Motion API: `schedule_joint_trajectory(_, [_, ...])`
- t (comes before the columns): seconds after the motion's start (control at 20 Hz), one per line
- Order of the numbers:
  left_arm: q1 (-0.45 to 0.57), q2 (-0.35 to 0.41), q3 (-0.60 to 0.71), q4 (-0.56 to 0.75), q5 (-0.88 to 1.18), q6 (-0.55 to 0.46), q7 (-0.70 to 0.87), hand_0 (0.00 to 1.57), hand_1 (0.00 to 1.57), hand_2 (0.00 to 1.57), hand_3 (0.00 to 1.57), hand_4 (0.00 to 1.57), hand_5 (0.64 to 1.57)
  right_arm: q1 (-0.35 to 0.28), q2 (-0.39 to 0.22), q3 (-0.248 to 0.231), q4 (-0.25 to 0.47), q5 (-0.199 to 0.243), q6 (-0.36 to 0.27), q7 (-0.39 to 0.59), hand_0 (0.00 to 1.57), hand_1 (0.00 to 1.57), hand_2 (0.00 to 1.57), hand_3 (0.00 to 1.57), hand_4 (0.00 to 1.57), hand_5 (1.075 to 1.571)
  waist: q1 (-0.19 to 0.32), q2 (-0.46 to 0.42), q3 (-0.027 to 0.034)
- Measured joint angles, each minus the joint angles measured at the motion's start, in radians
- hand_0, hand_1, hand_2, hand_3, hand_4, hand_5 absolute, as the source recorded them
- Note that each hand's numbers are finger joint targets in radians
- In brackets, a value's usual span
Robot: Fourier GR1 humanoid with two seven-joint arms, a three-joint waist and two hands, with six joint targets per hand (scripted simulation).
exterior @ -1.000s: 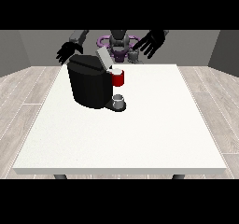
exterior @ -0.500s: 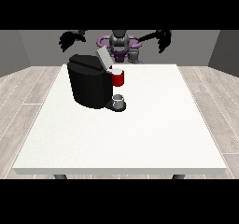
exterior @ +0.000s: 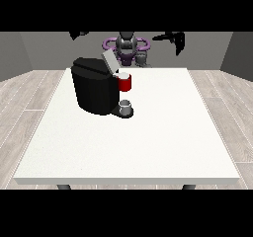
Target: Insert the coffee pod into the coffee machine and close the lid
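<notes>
Black hands [exterior: 174,37] hang raised far behind the coffee machine [exterior: 96,90], finger state unclear, so a descent might clip its upright lid [exterior: 109,60].

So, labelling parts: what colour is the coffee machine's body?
Black; the coffee machine shows in the front view.

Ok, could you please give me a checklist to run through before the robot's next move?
1. Grey lid of the black boxy coffee machine open: ok.
2. Pod located: cannot tell; a small grey thing stands at the machine's base, a second grey thing by the large white table's far edge.
3. Pod slot free: cannot tell; a red thing at the machine sits under the lid.
4. Hands near the machine: not ok; the hand at the view's left and the hand at the view's right are high, touching nothing.
</notes>
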Motion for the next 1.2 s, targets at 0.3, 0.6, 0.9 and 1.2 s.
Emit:
schedule_joint_trajectory(0.3, [0.074, -0.043, -0.016, -0.081, 0.061, -0.037, 0.013, 0.00, 0.00, 0.00, 0.00, 0.00, 1.571, -0.052, -0.004, 0.036, 0.005, 0.041, 0.009, 0.014, 0.00, 0.00, 0.00, 0.00, 0.24, 1.571, 0.066, 0.017, 0.0004])
schedule_joint_trajectory(0.6, [0.143, -0.062, -0.061, -0.211, 0.108, -0.030, 0.036, 0.00, 0.00, 0.00, 0.00, 0.00, 1.571, -0.118, -0.002, 0.047, 0.038, 0.059, 0.032, 0.000, 0.00, 0.00, 0.00, 0.00, 0.00, 1.571, 0.084, 0.072, 0.0006])
schedule_joint_trajectory(0.9, [0.226, -0.067, -0.097, -0.346, 0.164, -0.026, 0.086, 0.00, 0.00, 0.00, 0.00, 0.00, 1.571, -0.166, -0.001, 0.024, 0.100, 0.038, 0.064, -0.008, 0.00, 0.00, 0.00, 0.00, 0.00, 1.571, 0.095, 0.115, 0.0006])
schedule_joint_trajectory(1.2, [0.272, -0.072, -0.143, -0.467, 0.199, 0.013, 0.132, 0.00, 0.00, 0.00, 0.00, 0.00, 1.571, -0.243, 0.002, -0.005, 0.184, 0.027, 0.072, -0.013, 0.00, 0.00, 0.00, 0.00, 0.00, 1.571, 0.092, 0.176, 0.0007])
